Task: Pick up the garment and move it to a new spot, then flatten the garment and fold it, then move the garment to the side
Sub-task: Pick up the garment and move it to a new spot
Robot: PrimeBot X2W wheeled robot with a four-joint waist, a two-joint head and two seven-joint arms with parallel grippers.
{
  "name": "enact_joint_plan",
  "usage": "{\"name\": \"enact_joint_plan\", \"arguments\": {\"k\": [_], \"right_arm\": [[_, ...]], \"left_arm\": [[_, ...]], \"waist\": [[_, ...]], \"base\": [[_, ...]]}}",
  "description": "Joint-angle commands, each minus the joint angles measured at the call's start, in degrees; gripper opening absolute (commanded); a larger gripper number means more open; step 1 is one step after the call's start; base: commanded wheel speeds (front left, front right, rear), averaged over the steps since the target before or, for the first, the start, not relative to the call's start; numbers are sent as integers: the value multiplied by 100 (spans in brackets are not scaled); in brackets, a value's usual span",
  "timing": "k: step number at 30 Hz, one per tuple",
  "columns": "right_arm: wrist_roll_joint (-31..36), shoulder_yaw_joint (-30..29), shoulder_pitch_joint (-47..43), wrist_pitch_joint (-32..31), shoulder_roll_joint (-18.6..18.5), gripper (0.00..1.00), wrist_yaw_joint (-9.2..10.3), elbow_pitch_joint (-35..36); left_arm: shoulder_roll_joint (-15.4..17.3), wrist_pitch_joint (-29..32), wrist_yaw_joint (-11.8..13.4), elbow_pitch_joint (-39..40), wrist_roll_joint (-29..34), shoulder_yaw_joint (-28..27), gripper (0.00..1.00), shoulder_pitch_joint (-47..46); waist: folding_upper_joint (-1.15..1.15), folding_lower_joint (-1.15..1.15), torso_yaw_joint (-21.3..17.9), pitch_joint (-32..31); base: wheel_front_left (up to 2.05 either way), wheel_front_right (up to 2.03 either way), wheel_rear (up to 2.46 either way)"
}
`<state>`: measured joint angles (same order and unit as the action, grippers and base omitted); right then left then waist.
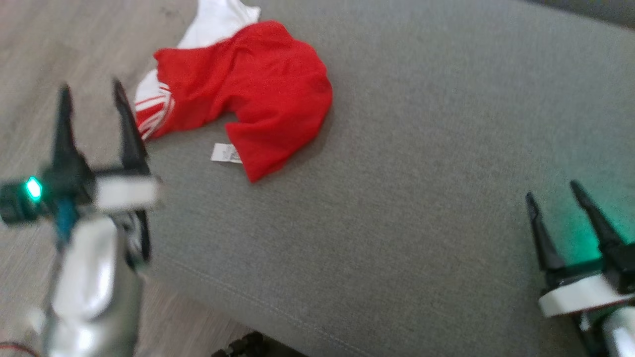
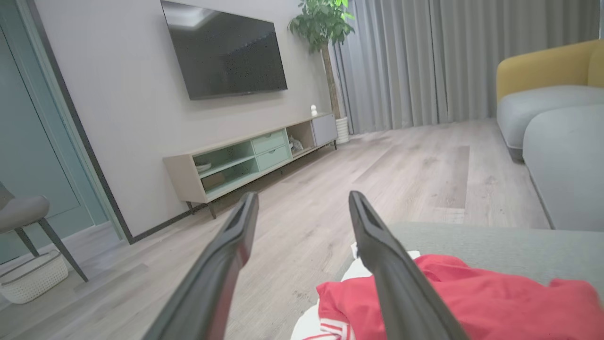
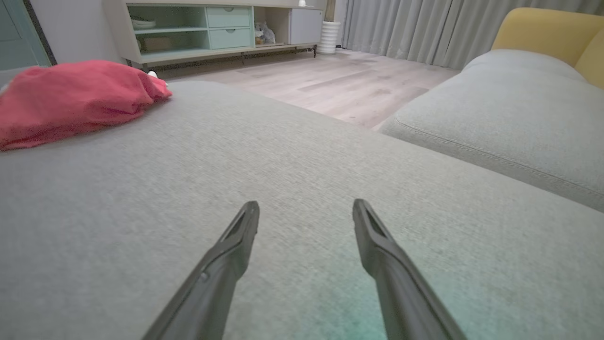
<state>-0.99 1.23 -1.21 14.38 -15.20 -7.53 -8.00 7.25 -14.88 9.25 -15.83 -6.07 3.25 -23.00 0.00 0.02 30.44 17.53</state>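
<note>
Containers first. Low cabinet (image 2: 245, 160) against the wall under the TV (image 2: 226, 49): open green shelves at one end, then two shut drawers, an open cubby and a shut door. On the upper shelf, a pale dish (image 3: 141, 22). On the lower shelf, a flat brown thing (image 3: 155, 43), too small to identify. In the cubby, a grey soft lump (image 3: 264, 33); can't tell what. White basket (image 2: 33, 281) on the floor beside a chair (image 2: 23, 210) leg, contents hidden by its wall. Ribbed white pot (image 2: 340, 130) at the cabinet's far end, holding a tall plant (image 2: 321, 21).

Then the garment (image 1: 248, 89): red with white parts and white stripes, crumpled in a heap at the far left corner of the grey seat cushion (image 1: 421, 173). White part lapping over the cushion's edge toward the wood floor (image 1: 30, 59). White label (image 1: 225, 152) sticking out on the near side, flat on the cushion.

Next, the left gripper (image 1: 91, 88): released, spread wide, gripping nothing. Off the cushion's left edge, above the floor, just beside the garment's striped end, not touching. In the left wrist view, one finger (image 2: 391, 264) crossing in front of the red cloth.

Last, the right gripper (image 1: 552, 191): also released, spread wide, gripping nothing. Low over the near right of the cushion, well apart from the garment, with bare grey fabric between the two.
</note>
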Motion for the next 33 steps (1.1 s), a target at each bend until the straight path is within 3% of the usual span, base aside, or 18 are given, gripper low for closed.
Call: {"name": "enact_joint_plan", "arguments": {"k": [1,7,9,14,15,17,25,33], "right_arm": [[14,92,117,62,-181,100,4,209],[-44,11,270,62,-651,100,4,433],[-62,76,379,62,-733,100,4,482],[-82,199,590,62,-649,100,4,507],[-79,205,618,62,-625,100,4,507],[-69,216,654,62,-581,100,4,493],[-82,341,822,62,-337,100,4,292],[-200,617,984,62,379,100,4,2]], "left_arm": [[255,16,-50,-63,-91,-286,100,-409],[493,928,-715,-2067,-740,-471,100,-2193],[638,1433,-842,-3064,-958,-591,100,-2675],[831,1920,-933,-4263,-1215,-764,100,-2981],[836,1888,-997,-4416,-1317,-840,80,-2997],[884,1809,-1094,-4682,-1367,-860,0,-3005],[1234,558,-1208,-4711,-1017,-554,0,-3412],[1707,79,-1286,-3919,-360,51,0,-4081]], "waist": [[0,-2,-167,466],[0,-2,-442,1125],[0,-2,-636,1348],[0,-2,-930,1620],[0,-2,-965,1655],[0,-2,-1017,1690],[0,-2,-1158,1273],[0,-2,-1911,76]], "base": [[0,0,0],[0,0,0],[0,0,0],[0,0,0],[0,0,0],[0,0,0],[0,0,0],[0,0,0]]}}
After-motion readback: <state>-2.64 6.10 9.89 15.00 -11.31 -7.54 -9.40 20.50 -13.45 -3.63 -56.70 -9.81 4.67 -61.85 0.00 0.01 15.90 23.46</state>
